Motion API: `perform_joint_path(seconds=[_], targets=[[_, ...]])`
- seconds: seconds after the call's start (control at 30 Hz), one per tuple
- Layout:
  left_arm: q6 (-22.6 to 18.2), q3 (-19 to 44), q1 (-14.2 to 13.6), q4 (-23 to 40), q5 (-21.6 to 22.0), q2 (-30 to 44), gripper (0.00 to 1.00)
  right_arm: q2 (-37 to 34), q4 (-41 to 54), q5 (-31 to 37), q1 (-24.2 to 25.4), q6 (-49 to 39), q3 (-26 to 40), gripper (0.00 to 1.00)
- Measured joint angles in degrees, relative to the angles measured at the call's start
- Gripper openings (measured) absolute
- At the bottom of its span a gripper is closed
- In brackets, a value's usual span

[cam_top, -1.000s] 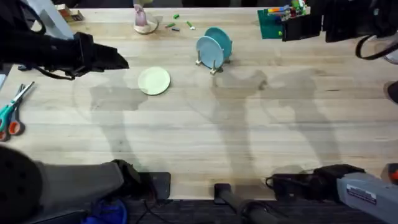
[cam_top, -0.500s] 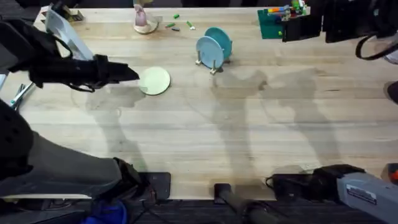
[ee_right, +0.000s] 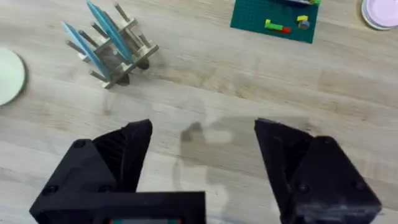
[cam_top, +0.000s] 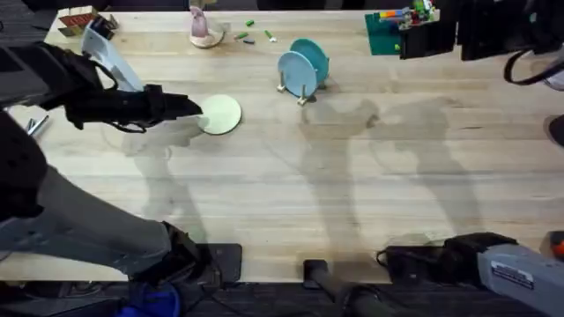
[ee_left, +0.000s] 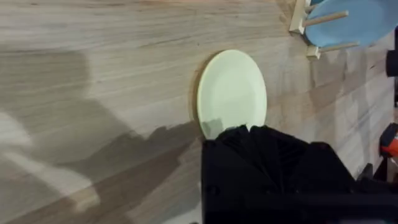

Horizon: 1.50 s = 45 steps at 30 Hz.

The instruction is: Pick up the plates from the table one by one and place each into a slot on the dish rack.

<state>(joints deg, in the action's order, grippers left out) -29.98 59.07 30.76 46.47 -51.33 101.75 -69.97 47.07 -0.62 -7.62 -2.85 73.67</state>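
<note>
We see a pale wooden table from above, with a small wooden dish rack standing toward its far side, about midway across. Two light blue plates already stand on edge in the rack, one behind the other, their flat faces turned toward the near-left of the table and their edges pointing up. In the right wrist view the same two blue plates lean slightly between the thin pegs, and open slots remain beside them.

One plate is left: a cream-yellow plate lying flat on the table, face up, to the left of the rack and well apart from it. Being round and flat, it has no long axis; it will need tipping onto its edge to fit a slot.

Our left gripper reaches in from the left and sits at the plate's left rim. In the left wrist view its black body covers the plate's near edge, and its jaws are closed.

Our right gripper hangs over bare table near the rack, jaws wide apart, holding nothing.

We judge the task about two-thirds done.
</note>
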Motion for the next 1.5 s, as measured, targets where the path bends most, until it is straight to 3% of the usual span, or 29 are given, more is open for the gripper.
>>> perform_joint_path(seconds=[0.27, 0.8, 1.13, 1.5], targets=[[2.3, 0.0, -2.6, -5.2, -0.1, 3.9, 0.042, 0.0, 0.0, 0.0, 0.0, 0.0, 0.0, 0.995], [4.5, 0.0, -2.7, -7.1, 1.4, 5.4, 0.041, 0.0, 0.0, 0.0, 0.0, 0.0, 0.0, 0.995], [4.8, 1.3, -2.0, -8.6, -9.4, 12.6, 0.039, 0.0, 0.0, 0.0, 0.0, 0.0, 0.0, 0.995], [4.9, 1.3, -2.0, -8.5, -9.6, 12.6, 0.038, 0.0, 0.0, 0.0, 0.0, 0.0, 0.0, 0.994]])
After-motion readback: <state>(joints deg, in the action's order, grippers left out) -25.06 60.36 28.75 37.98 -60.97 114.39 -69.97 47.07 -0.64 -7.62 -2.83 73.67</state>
